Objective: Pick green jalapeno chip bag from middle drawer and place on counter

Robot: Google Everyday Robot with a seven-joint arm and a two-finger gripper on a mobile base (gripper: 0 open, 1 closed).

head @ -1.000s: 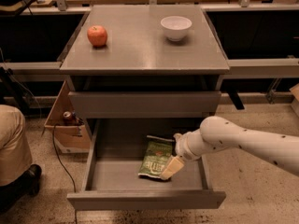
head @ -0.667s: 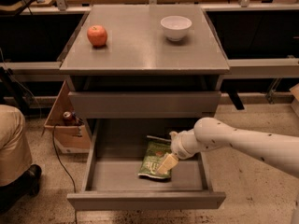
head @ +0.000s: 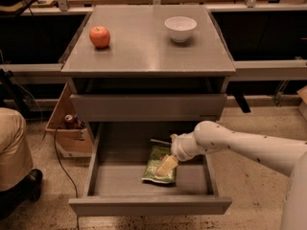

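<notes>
We see our hand (head: 166, 161) down in the open drawer (head: 148, 205) over the green bag (head: 164, 177), apple (head: 100, 36) and bowl (head: 180, 28) on the counter (head: 144, 54).

The tool (head: 166, 166) sat low in the open middle drawer (head: 144, 205) toward 3 o'clock, floor free toward 9; on the desk (head: 144, 49), apple (head: 100, 36) at 10 o'clock and bowl (head: 180, 28) at 1 left the centre open.

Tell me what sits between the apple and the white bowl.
Nothing: in the camera view only bare counter separates apple from bowl. The gripper is down in the middle drawer.
</notes>
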